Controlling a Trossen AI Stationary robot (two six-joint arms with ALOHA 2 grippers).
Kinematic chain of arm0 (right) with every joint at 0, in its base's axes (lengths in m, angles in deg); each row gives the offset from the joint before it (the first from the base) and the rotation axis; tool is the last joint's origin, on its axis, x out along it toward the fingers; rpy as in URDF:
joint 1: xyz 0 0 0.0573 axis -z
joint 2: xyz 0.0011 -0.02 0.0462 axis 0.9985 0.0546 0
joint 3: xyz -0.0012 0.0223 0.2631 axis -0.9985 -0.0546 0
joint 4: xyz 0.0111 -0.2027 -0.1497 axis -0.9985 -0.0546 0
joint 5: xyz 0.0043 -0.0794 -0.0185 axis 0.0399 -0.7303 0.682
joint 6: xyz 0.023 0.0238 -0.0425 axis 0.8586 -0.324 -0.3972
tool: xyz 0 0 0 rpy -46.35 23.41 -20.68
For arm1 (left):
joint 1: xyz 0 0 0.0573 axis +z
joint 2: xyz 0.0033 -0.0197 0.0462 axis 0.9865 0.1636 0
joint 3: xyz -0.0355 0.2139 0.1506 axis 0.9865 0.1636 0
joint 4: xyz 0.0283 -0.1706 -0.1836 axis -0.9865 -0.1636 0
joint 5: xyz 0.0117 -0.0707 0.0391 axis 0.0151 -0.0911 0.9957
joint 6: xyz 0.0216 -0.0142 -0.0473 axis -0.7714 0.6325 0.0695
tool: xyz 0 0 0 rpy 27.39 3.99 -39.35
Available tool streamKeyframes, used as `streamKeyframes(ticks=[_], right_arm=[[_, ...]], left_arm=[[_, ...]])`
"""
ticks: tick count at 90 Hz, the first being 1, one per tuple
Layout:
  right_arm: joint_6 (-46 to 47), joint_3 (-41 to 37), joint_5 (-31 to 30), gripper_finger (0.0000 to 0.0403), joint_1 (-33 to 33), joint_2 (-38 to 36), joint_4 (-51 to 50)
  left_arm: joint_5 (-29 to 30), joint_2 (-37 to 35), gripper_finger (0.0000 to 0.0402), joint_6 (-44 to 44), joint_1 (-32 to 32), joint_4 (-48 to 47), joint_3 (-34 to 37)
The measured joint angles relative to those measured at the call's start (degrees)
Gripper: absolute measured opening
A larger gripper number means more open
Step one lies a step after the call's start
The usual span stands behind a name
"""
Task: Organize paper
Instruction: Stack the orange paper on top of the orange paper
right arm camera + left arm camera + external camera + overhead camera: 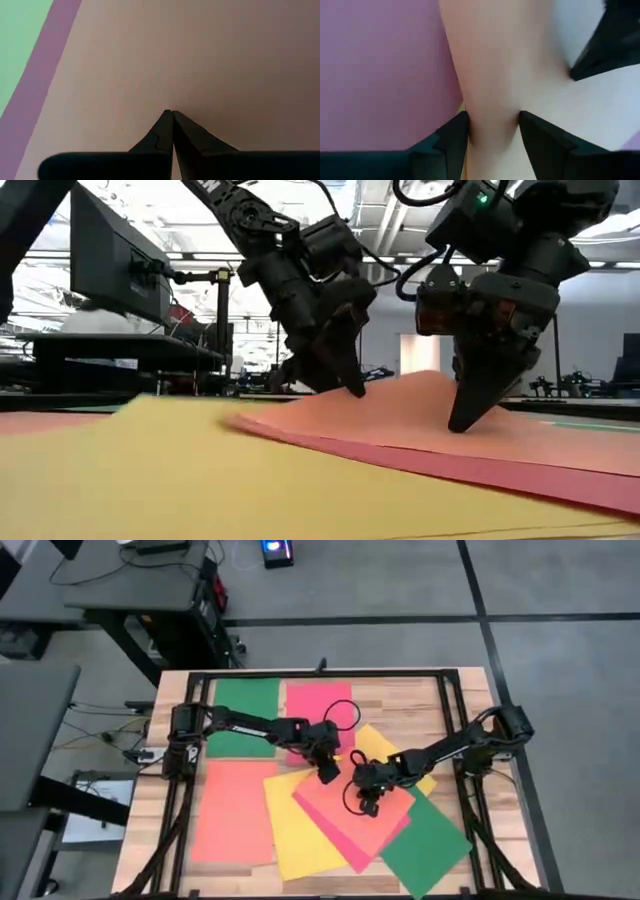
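Observation:
Several coloured sheets of paper overlap at the table's middle. An orange sheet (352, 808) lies on top, over a pink-red sheet (372, 845), a yellow sheet (300, 835) and a green sheet (428, 845). My left gripper (327, 776) is partly open at the orange sheet's far-left edge. My right gripper (365, 800) stands shut with its tips on the same sheet, a little to the right. The sheet bulges up between them (425, 385). My left gripper holds its two fingers apart over the orange sheet (492, 120), at the sheet's far-left edge. The fingers slant down from the table's left. The sheet lies on the sheets below. My right gripper presses its shut fingertips (172, 117) down on the orange sheet's flat top face (200, 75), coming from above and slanting from the table's right. The sheet lies on the pink-red sheet under the tips.
A green sheet (245, 715) and a pink-red sheet (318, 705) lie flat at the far side, and an orange sheet (232, 810) at the near left. Another yellow sheet (385, 745) lies under my right arm. A black frame (330, 675) borders the table.

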Motion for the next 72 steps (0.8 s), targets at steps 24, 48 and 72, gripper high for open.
streamKeyframes(ticks=[24,48,72], right_arm=[[0.0,-0.01,0.08,0.0,0.0,0.0,-0.01],[-0.02,-0.01,0.11,0.0,-0.02,0.0,-0.01],[-0.02,-0.01,0.13,0.0,-0.02,0.0,-0.01]], left_arm=[[-0.78,-0.11,0.0162,-1.89,-0.02,-4.91,-5.4],[-0.7,-0.11,0.0162,-2.33,-0.02,-7.57,-6.63],[-1.25,-0.11,0.0162,-2.77,-0.02,-9.08,-6.63]])
